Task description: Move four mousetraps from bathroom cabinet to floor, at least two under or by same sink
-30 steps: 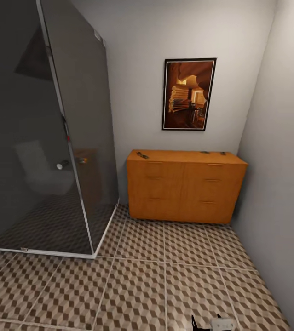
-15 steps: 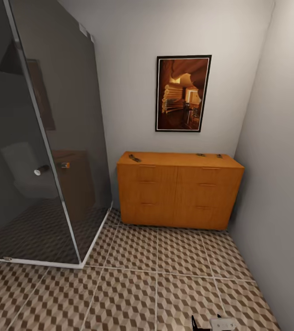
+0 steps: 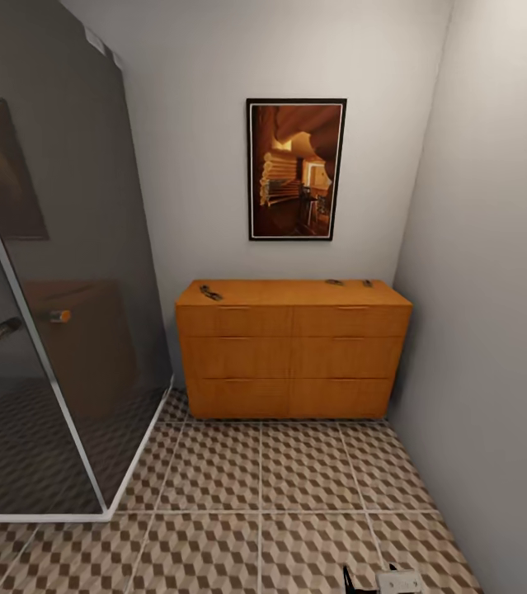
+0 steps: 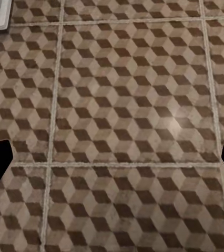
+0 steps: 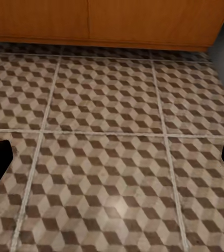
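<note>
closer to the cabinet (image 3: 292,359) and squarer on than a second ago (camera moved, not the things). mousetraps (image 3: 210,292) lying on cabinet top, one toward shower-side end, others toward far end. both grippers spread, empty, over bathroom floor (image 3: 296,470). not yet within reach.

The cabinet (image 3: 292,351) stands against the back wall at the centre of the frame, its right end near the side wall. On its top lie three mousetraps: one (image 3: 210,292) at the left end, two (image 3: 334,282) (image 3: 367,283) near the right end. A picture (image 3: 296,169) hangs above it. A glass shower enclosure (image 3: 49,313) fills the left of the frame. The bathroom floor (image 3: 296,495) spreads before them.
</note>
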Available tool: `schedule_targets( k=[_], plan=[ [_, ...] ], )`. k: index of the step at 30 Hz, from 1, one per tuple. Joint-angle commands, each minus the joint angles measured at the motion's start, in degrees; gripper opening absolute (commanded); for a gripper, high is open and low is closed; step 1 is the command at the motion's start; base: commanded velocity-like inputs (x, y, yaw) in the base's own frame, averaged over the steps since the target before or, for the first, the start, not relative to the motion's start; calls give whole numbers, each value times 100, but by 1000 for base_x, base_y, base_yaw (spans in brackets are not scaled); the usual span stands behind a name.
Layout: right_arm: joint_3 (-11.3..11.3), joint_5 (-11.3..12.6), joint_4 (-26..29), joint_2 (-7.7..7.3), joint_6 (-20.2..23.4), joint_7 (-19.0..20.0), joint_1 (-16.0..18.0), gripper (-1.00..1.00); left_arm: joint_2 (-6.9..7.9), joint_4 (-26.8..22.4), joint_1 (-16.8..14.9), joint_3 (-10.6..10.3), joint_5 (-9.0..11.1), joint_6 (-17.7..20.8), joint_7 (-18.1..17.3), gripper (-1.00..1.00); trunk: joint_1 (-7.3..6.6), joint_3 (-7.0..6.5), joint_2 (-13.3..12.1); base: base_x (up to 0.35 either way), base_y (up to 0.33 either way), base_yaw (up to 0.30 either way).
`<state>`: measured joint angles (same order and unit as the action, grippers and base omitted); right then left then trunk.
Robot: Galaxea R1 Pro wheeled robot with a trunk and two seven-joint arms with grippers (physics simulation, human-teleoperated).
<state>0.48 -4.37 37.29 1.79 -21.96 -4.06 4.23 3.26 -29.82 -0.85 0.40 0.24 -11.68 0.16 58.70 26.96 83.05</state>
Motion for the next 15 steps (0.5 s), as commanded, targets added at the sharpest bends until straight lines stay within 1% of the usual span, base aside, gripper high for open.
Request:
schedule_targets(
  k=[1,15],
  plan=[
    [5,-46,-3,1,-10,-42,3,100,0,3,-3,4,2,-16,2,100,2,5,3,264,-1,-38],
    [5,-46,-4,5,-10,-42,0,100,0,5,-3,4,2,-19,2,100,2,4,3,264,0,-5]
  ],
)
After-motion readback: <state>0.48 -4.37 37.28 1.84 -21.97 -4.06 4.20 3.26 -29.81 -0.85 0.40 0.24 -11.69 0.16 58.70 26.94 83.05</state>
